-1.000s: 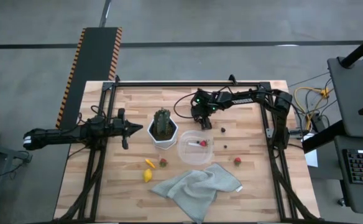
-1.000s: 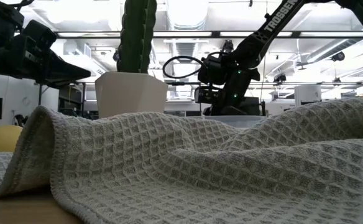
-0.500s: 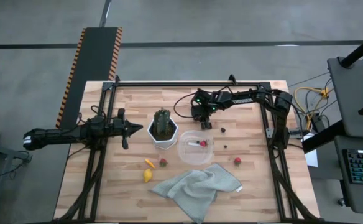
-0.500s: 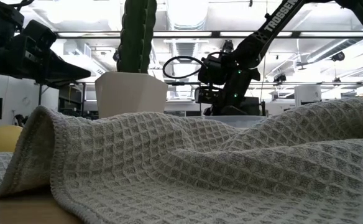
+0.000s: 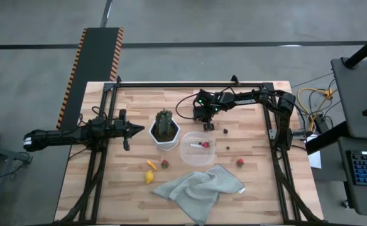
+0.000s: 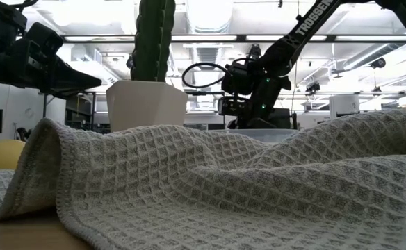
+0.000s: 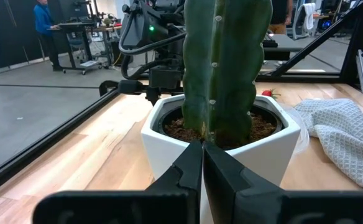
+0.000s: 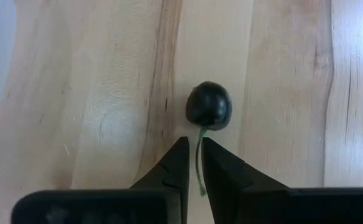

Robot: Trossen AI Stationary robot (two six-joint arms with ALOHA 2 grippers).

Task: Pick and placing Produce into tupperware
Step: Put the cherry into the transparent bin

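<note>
- Berry [image 8: 209, 106], dark and round with a thin green stem [image 8: 199, 158], lies on the bare wood just past the right gripper [image 8: 194, 163]; the fingers are drawn almost together, with the stem in the narrow slit between them. Whether the stem is truly pinched cannot be told.
- Grasping is judged to be the step in hand; a lift is called for next, then a short carry to the tupperware [image 5: 198, 148], which already holds a strawberry [image 5: 204, 144].
- Open board is seen between berry and tub; the cactus pot [image 5: 164, 134] stands beside the tub, toward the left gripper.
- The left gripper [image 7: 202, 163] is held shut near the pot.
</note>
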